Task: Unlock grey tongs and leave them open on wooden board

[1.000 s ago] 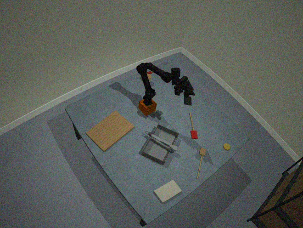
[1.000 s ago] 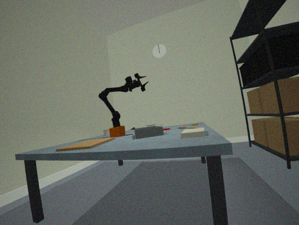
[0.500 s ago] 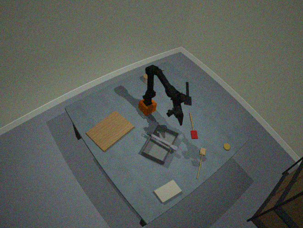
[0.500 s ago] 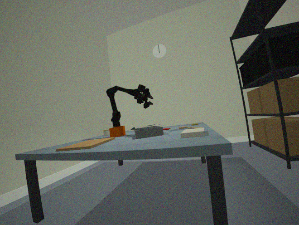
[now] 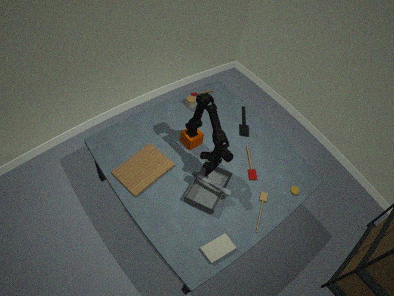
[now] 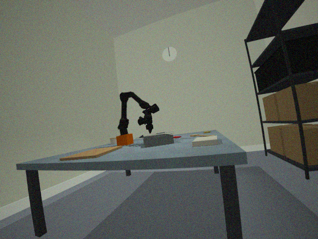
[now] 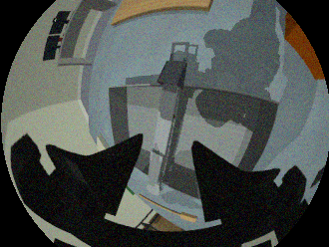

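Now my gripper [image 5: 206, 173] hangs part-open and empty over the tongs [image 5: 211, 184] (still across the roasting tin [image 5: 194, 202]). They look thin, stiff, probably slippery; I'd grasp mid-arm.

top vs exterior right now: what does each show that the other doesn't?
Only the top view: the dark roasting tin's open inside with the grey tongs lying across its rim, the black spatula and the small yellow disc.

Only the exterior view: the round wall clock, and the gap between the gripper, whose jaws are part open and hold nothing, and the tin.

Both: the wooden board, orange arm base, white block, blue-grey table and black shelving with cardboard boxes.
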`<state>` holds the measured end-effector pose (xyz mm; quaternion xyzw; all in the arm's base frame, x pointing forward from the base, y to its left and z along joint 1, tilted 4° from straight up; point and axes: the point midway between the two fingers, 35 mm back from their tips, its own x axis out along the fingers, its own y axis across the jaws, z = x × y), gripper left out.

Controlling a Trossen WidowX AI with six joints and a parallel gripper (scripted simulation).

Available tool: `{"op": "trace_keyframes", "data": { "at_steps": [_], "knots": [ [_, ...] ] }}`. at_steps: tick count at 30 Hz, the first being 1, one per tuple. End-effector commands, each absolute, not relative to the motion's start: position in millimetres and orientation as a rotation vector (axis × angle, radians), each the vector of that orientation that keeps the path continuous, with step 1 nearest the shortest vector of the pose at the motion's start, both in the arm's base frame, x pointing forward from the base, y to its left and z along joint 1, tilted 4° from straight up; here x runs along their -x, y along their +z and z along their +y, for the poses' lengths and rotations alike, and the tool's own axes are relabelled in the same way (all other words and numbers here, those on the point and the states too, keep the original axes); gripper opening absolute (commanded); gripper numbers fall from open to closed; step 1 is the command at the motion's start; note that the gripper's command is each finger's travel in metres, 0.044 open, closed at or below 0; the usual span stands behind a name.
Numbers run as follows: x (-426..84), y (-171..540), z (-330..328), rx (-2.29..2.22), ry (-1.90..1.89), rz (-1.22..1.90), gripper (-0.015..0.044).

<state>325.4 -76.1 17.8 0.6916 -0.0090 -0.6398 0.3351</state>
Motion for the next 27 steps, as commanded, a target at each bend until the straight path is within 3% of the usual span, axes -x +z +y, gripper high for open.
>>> {"op": "trace_keyframes", "data": {
  "at_steps": [1,27],
  "knots": [
    [-329.1,19.4,-77.1,-1.807,-1.676,-0.045,0.026],
    [-342.0,-4.0,-87.5,-1.807,-1.675,-0.045,0.026]
  ]
}}
